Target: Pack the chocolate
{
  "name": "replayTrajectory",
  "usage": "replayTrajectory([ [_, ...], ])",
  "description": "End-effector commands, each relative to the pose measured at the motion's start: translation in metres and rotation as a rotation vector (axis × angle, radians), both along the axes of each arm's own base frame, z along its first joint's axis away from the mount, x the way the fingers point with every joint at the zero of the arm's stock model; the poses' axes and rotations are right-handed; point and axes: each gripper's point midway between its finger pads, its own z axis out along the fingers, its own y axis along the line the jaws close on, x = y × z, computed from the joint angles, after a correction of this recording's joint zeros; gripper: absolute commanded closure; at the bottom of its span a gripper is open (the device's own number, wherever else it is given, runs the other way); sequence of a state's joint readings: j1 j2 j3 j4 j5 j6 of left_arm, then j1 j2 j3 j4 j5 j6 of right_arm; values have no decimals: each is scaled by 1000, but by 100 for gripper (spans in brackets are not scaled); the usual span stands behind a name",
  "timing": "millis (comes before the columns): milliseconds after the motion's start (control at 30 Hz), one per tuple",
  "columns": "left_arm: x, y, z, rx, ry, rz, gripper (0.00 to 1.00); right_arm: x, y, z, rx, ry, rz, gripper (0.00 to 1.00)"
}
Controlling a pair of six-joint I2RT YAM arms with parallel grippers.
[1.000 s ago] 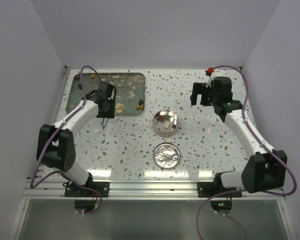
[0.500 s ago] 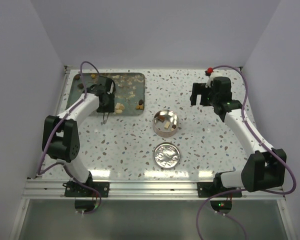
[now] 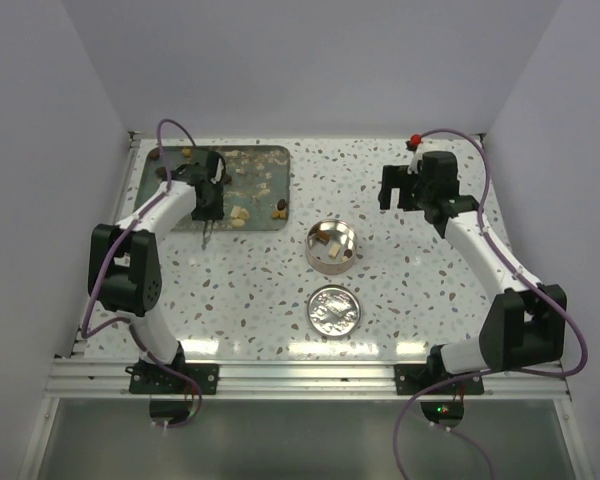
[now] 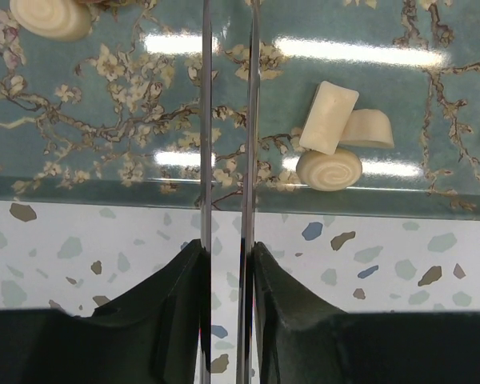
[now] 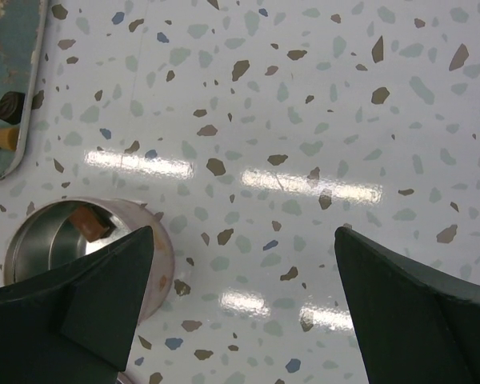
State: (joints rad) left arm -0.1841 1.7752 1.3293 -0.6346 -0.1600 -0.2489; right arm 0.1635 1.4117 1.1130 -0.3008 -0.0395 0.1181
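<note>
The open round tin [image 3: 331, 262] stands about mid-worktop, with bare speckled worktop [image 3: 420, 290] on every side of it. Its lid [image 3: 334, 309] lies flat just nearer the arm bases than the tin, apart from it. A few pieces of chocolate [image 5: 92, 222] already sit in the tin, brown and cream.

Left of the tin and farther back lies the teal blossom-patterned tray [image 4: 80, 96]. Its right rim is near the tin but clear of it. More chocolate is scattered on the tray: three cream pieces touch one another just inside its near edge, one lies alone farther left, and one dark and two orange-yellow ones sit at the corner closest to the tin. The left gripper [image 3: 212, 219] hangs over that near edge. Its thin fingers [image 4: 206, 120] are narrow, with a slim gap and nothing seen between them. Their tips run out of the wrist view. The three cream pieces lie just to the tin side of the fingers, not touching them.

Right of the tin and farther back, the right gripper [image 5: 244, 240] hovers above bare worktop, its fingers [image 5: 104, 304] spread wide and holding nothing. Plain walls close the worktop on the left, back and right. The tray sits close to the left and back walls, and the roomiest open stretch lies right of the tin.
</note>
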Motion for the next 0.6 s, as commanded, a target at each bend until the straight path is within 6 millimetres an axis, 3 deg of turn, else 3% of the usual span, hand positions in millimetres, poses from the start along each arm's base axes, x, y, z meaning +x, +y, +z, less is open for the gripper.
replayTrajectory([
  [0, 22, -1, 20, -13, -79, -12, 69, 13, 2, 23, -3, -63, 4, 2],
  [233, 7, -9, 37, -53, -102, -94, 76, 13, 2, 20, 0, -56, 4, 2],
  [467, -37, -30, 63, -161, -139, -201, 76, 14, 5, 21, 20, -63, 8, 1],
  [567, -56, -46, 64, -193, -124, -242, 76, 16, 8, 21, 39, -61, 8, 2],
])
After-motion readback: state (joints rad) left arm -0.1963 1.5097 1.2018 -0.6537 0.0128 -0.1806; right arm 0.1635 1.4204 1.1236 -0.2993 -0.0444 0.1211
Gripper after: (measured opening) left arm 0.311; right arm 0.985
